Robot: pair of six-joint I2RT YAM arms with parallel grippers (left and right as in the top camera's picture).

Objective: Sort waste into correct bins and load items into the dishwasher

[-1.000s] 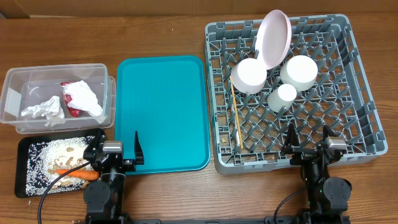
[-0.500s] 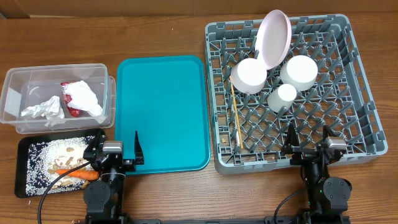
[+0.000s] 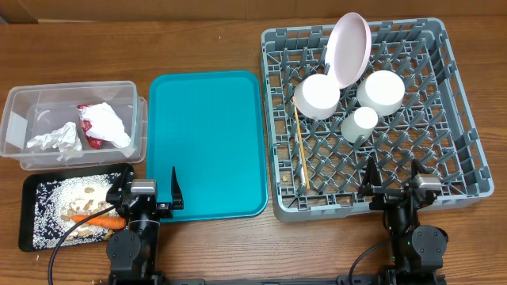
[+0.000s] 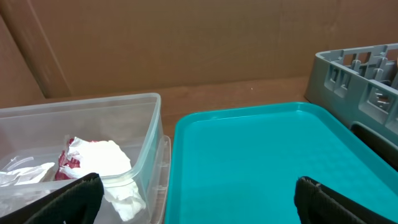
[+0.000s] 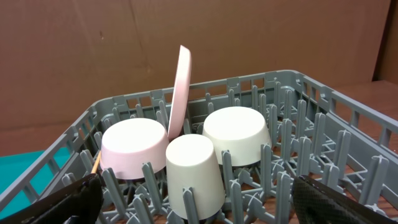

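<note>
The clear tub (image 3: 20,127) at the left holds crumpled white paper (image 3: 54,141) and a red-and-white wrapper (image 3: 99,123); both show in the left wrist view (image 4: 99,158). The black tray (image 3: 32,229) holds rice-like scraps (image 3: 79,190) and an orange carrot (image 3: 103,222). The grey dish rack (image 3: 459,119) holds an upright pink plate (image 3: 349,47), an overturned pink bowl (image 3: 318,96), a white bowl (image 3: 381,91), a small white cup (image 3: 364,120) and a chopstick (image 3: 300,149). My left gripper (image 3: 147,194) is open and empty at the front edge. My right gripper (image 3: 394,180) is open and empty over the rack's front wall. No fork shows.
An empty teal serving tray (image 3: 207,142) lies between the tub and the rack, and fills the lower right of the left wrist view (image 4: 261,162). The wooden table (image 3: 230,43) runs behind everything, with a brown cardboard wall beyond.
</note>
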